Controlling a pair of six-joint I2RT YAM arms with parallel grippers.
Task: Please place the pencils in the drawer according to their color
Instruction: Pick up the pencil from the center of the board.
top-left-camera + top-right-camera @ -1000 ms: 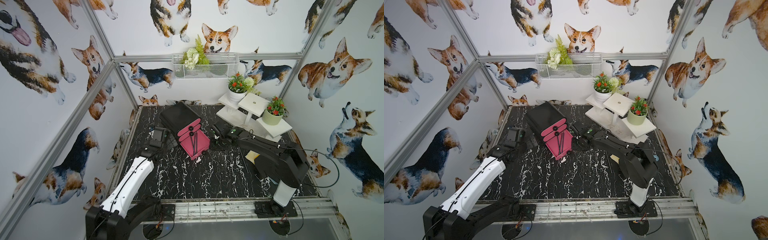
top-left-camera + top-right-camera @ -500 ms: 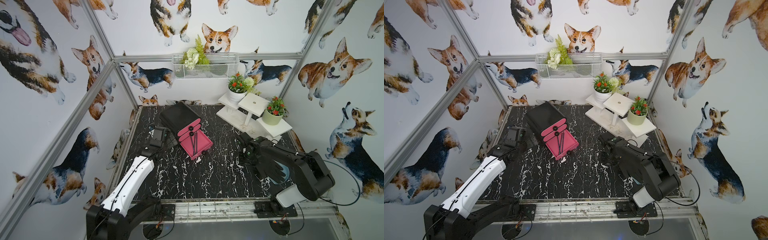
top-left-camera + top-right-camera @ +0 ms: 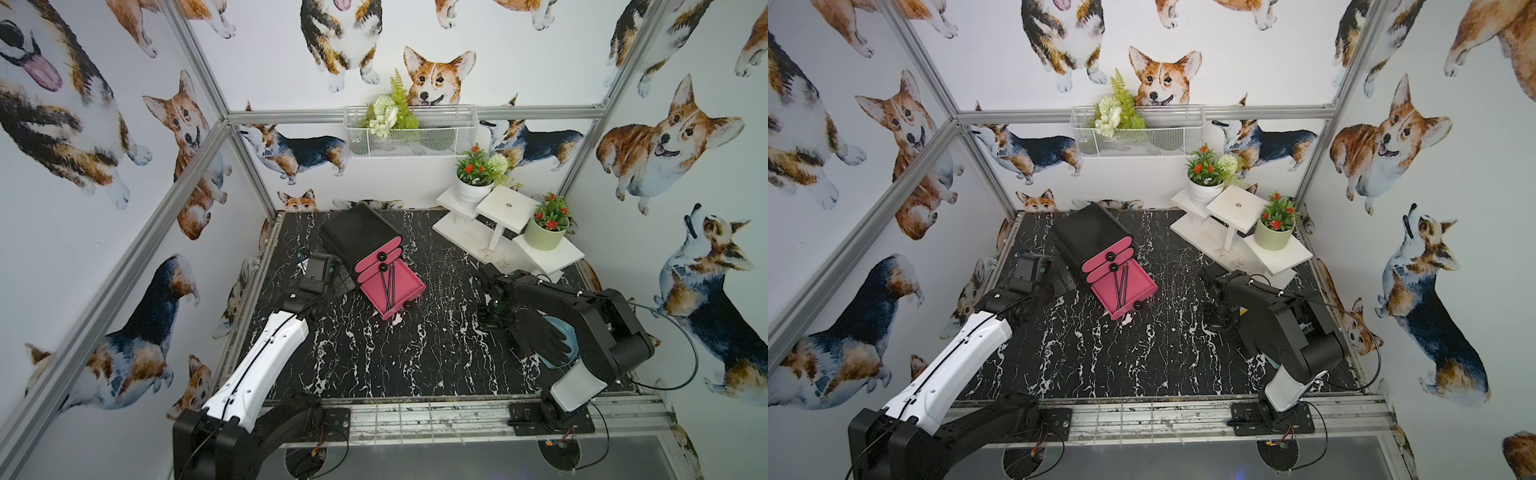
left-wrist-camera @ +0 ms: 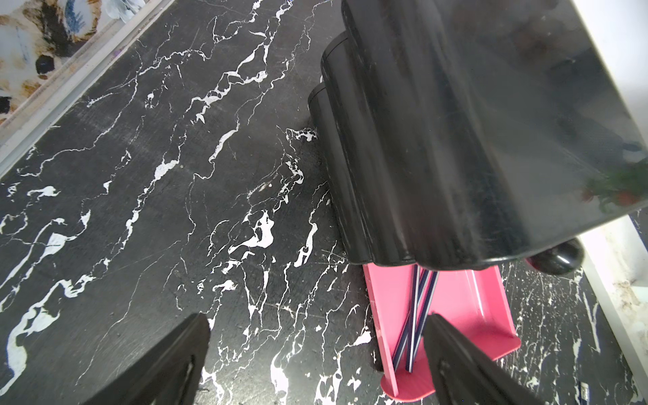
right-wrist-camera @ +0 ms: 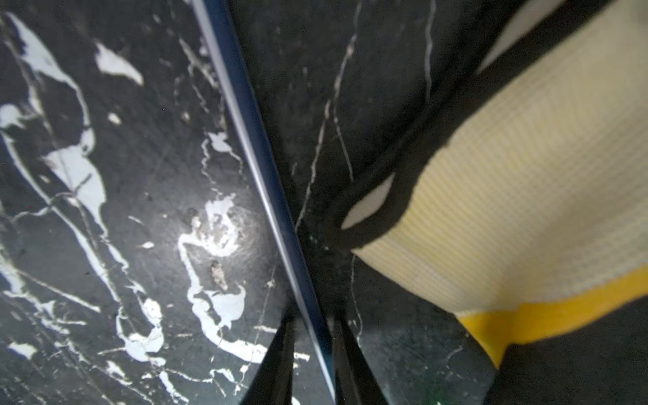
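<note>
The black cabinet [image 3: 359,232] [image 3: 1090,235] [image 4: 456,140] stands at the back middle of the table, its lowest pink drawer [image 3: 409,286] [image 3: 1140,284] [image 4: 466,305] pulled out. Dark pencils [image 3: 388,286] [image 3: 1121,286] [image 4: 415,315] lie in that drawer. My left gripper [image 3: 340,282] [image 3: 1064,283] [image 4: 315,350] hangs open beside the cabinet's left flank, holding nothing. My right gripper [image 3: 484,322] [image 3: 1214,322] [image 5: 312,350] points down at the table on the right. Its fingers have closed in on a dark blue-grey pencil [image 5: 259,157] lying on the marble.
A black glove [image 3: 540,336] with a cream and yellow cuff [image 5: 508,193] lies over a blue bowl [image 3: 567,345] right beside my right gripper. A white stepped stand [image 3: 503,212] with potted plants fills the back right corner.
My right arm has swung away from the open drawer to the table's right side, come down by the glove, and narrowed its jaws round a pencil. The left arm has not moved.
</note>
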